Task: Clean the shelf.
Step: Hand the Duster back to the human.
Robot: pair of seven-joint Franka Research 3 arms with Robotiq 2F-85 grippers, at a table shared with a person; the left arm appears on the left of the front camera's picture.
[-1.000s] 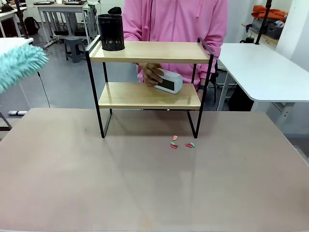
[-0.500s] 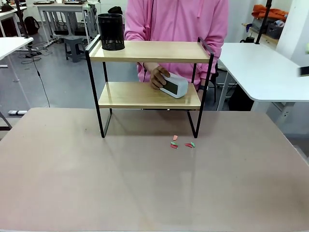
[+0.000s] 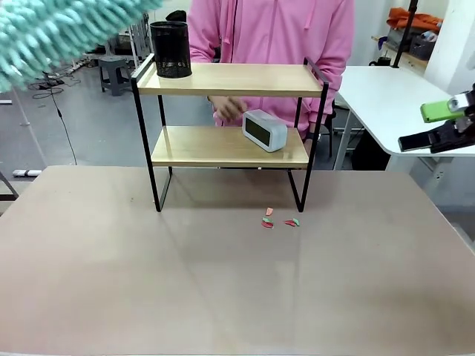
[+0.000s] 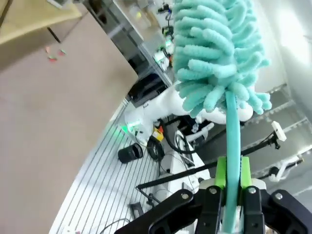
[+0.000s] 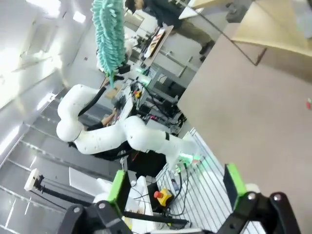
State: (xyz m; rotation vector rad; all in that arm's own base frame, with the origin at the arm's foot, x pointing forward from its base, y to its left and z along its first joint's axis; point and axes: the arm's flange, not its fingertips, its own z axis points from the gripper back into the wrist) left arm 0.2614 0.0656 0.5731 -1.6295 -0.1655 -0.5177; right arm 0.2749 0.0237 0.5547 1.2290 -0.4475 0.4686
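Note:
The shelf (image 3: 230, 80) stands at the table's far side, two wooden boards in a black frame. A black mesh cup (image 3: 170, 49) sits on its top board and a white clock (image 3: 264, 130) on its lower board. A person's hand (image 3: 225, 109) hovers behind the clock, apart from it. My left gripper (image 4: 233, 192) is shut on the handle of a teal fluffy duster (image 4: 214, 53), whose head (image 3: 52, 33) hangs high at the upper left, above and left of the shelf. My right gripper (image 3: 434, 126) is open at the right edge, with nothing between its green pads (image 5: 119, 187).
Small red and green scraps (image 3: 278, 221) lie on the brown table (image 3: 223, 282) just in front of the shelf's right front leg. A white table (image 3: 404, 104) stands to the right behind my right gripper. A person in pink stands behind the shelf.
The duster head has swung into view high at the upper left. My right gripper has come in from the right edge. The person's hand has let go of the clock and drawn back.

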